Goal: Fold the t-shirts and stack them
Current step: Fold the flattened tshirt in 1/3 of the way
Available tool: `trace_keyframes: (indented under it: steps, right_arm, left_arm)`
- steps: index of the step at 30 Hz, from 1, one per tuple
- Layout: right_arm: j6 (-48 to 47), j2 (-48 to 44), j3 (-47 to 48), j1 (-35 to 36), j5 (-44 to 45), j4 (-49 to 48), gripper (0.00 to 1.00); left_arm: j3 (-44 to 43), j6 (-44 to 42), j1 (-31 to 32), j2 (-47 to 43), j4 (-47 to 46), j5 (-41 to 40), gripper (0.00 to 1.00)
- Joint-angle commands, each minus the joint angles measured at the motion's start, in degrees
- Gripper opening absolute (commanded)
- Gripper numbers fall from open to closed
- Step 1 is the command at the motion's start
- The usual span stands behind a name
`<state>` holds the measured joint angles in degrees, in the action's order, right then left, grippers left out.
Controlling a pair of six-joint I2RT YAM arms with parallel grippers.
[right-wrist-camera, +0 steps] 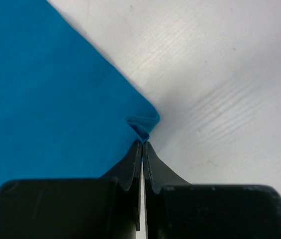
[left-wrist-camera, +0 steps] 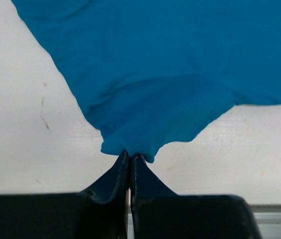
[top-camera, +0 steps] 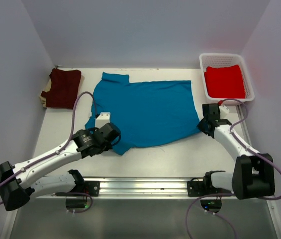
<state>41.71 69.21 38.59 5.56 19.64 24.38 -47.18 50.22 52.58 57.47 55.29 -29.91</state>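
The teal-blue t-shirt (top-camera: 145, 112) lies spread flat mid-table. My left gripper (top-camera: 114, 141) is shut on its near left corner; in the left wrist view the cloth (left-wrist-camera: 170, 74) bunches at my gripper (left-wrist-camera: 130, 156). My right gripper (top-camera: 201, 126) is shut on its near right corner, where the hem (right-wrist-camera: 142, 124) folds into my gripper (right-wrist-camera: 142, 143). The dark maroon t-shirt (top-camera: 61, 87) lies folded at the far left. The bright red t-shirt (top-camera: 224, 81) lies folded in the white mesh basket (top-camera: 249, 79).
The basket stands at the far right corner, close behind my right arm. White walls close in the table on three sides. A metal rail (top-camera: 140, 187) runs along the near edge between the arm bases.
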Motion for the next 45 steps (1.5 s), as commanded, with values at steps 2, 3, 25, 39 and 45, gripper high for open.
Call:
trace_keyframes:
  steps: [2,3,25,39,45]
  right_arm:
    - [-1.90,6.71,7.37,-0.20,-0.04,-5.48,0.00]
    - [-2.25,7.95,8.60,-0.29,0.22,-5.40,0.00]
    - [-3.92,30.11,26.45,-1.17,-1.80,-6.63,0.00]
    - [-4.18,32.30,30.84,-1.52,-0.92,-5.75,0.00]
    - [-3.92,35.29,33.74,-1.61,-0.92,-4.78,0.00]
  left_arm:
    - [-4.15,-3.62,-4.39,3.96,-8.08,-6.65,0.00]
    - [-3.80,-6.07,-5.54,4.31,-10.87,-6.30,0.00]
    - [-10.92,-19.28,-24.54,23.03,-30.76,-3.31,0.00]
    - [-14.17,-23.85,-28.49,28.04,-34.37,-0.68,0.00]
    - [-16.45,-25.16,-30.07,32.00,-35.25,1.43,0.00]
